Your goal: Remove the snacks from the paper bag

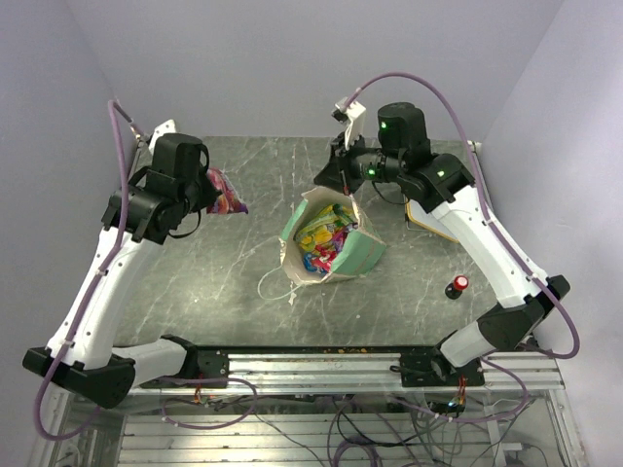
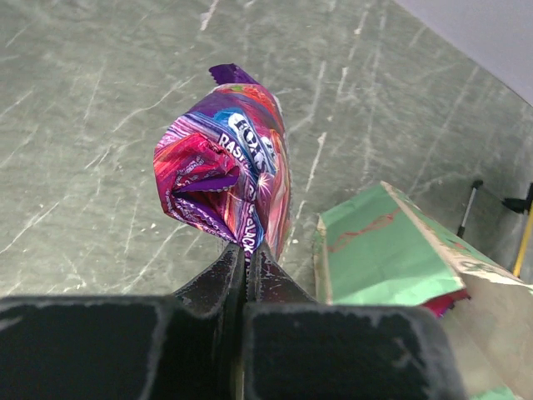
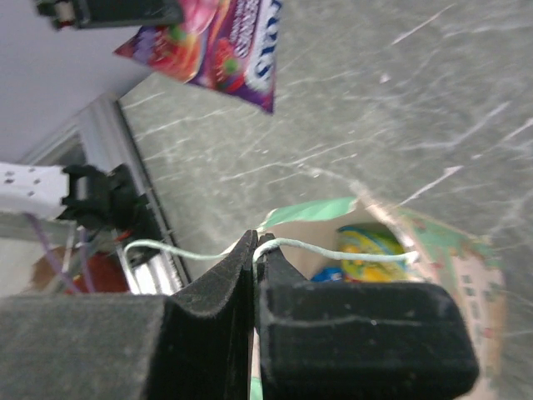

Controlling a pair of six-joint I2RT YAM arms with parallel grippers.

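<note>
Top external view is showing a dark grey-green marbled table (image 1: 214, 282) bearing everything, with the mint-green paper bag (image 1: 365, 255) lying near its middle, its cream-lined mouth gaping upward. Left of the bag, the left arm (image 1: 92, 292) is reaching up from the near edge, and right of the bag the right arm (image 1: 487, 243) is bending over toward the bag's far rim. The left gripper (image 2: 247, 252) is hanging well left of the bag, above bare tabletop. Its jaws are clenching one end of a purple raspberry candy packet (image 2: 225, 175), which is sticking out crumpled beyond the fingertips and touching nothing else. The right gripper (image 3: 254, 247) is sitting just over the bag's far rim, jaws pressing together on a pale string handle (image 3: 333, 248) of the bag, the cord running out to both sides of the fingertips. Inside the bag, more snacks (image 1: 326, 238) are lying in a heap, showing yellow, green, red and blue wrappers. Just below the rim, the right wrist view is catching a yellow packet (image 3: 366, 246). The bag's other string loop (image 1: 275, 285) is trailing on the table at the bag's near left. Well right of the bag, toward the near edge, a small red-capped black knob (image 1: 457, 286) is standing alone.
</note>
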